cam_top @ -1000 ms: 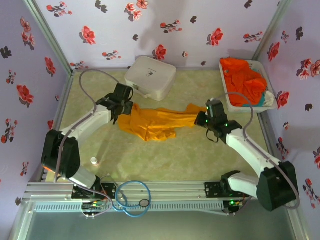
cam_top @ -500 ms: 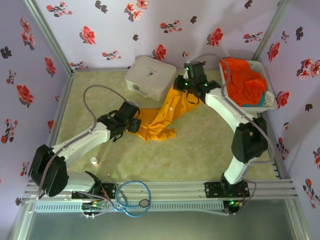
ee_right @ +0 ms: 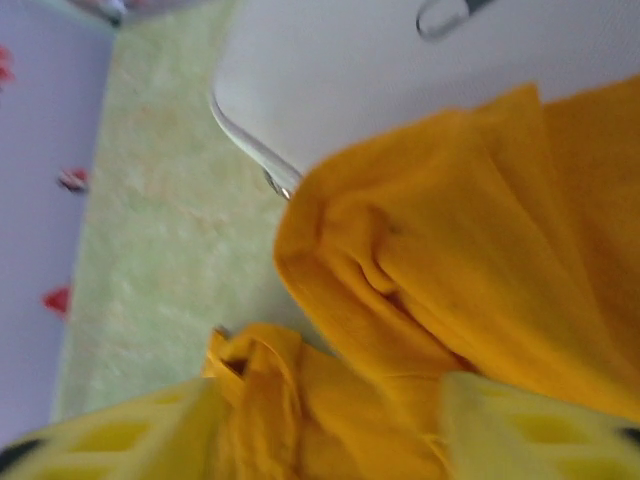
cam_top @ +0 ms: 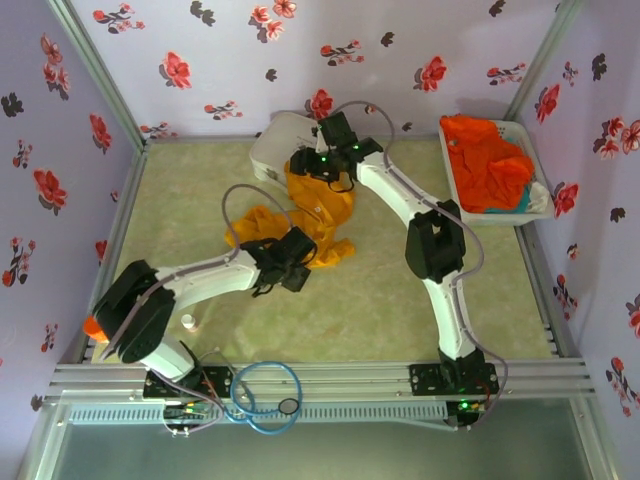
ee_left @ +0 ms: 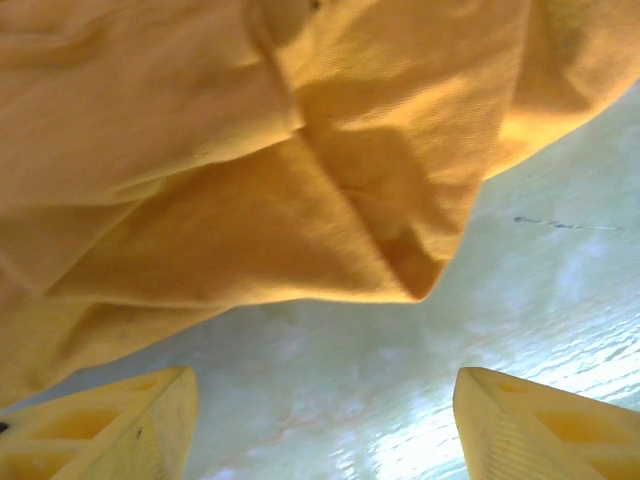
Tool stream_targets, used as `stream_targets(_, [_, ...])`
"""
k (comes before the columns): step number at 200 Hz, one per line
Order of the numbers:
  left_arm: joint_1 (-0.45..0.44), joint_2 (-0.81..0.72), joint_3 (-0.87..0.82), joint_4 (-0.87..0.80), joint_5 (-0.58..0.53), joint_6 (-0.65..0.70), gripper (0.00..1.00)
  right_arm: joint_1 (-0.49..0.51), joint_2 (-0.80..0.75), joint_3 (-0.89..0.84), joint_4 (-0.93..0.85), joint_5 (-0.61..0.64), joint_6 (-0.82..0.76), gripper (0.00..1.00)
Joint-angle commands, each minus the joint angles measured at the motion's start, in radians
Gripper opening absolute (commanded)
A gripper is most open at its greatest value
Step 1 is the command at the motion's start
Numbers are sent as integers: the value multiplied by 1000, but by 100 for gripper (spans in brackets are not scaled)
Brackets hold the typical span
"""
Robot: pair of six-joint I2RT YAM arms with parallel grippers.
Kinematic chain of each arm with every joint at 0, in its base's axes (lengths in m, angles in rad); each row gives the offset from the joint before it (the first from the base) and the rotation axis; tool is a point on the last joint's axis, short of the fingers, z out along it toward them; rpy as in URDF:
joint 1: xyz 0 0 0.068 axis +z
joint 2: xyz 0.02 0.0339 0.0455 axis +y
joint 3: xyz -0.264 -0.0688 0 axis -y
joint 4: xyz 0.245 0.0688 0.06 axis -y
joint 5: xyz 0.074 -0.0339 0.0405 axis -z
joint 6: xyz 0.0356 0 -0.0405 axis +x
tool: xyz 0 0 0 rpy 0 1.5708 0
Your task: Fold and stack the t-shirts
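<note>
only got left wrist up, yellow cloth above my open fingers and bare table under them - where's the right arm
Observer: The right gripper is at the far end of the yellow t-shirt, right beside the white case.
Operator: is it gripping the shirt
Observer: Its wrist view shows the jaws standing apart with cloth bunched loosely between them; no clamp is visible.
Operator: any second shirt around
Observer: Yes, a red-orange t-shirt is heaped in the white basket at the back right corner.
</note>
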Motion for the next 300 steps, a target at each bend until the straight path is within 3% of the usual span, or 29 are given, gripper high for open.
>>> stream_targets(1, [-14,63,74,-13,-22,29,68,-5,-49,7,-68,37,-49,84])
stream_targets(17, [-17,99,102,-18,-24,47,67,-6,-104,-38,-85,104,-83,94])
stream_targets(31, [-19,126,119,-19,-23,61,63,-15,-165,-114,-74,145,-95,96])
stream_targets(102, [-15,215,174,-49,-49,115,52,-136,-522,-757,150,151,22,97])
stream_targets(146, [5,197,197,-63,-60,110,19,-144,-608,-960,164,148,-25,92])
stream_targets(195, [89,68,194,-87,-45,97,7,-148,-600,-1109,338,6,64,81])
stream_targets(235, [149,-36,204,-102,51,112,11,-128,-541,-1134,437,-43,131,78])
stream_targets(271, [135,-30,157,-111,91,96,47,-129,-538,-1131,427,-21,137,86])
stream_targets(300, [72,8,108,-68,93,68,53,-129,-529,-1130,426,-34,146,89])
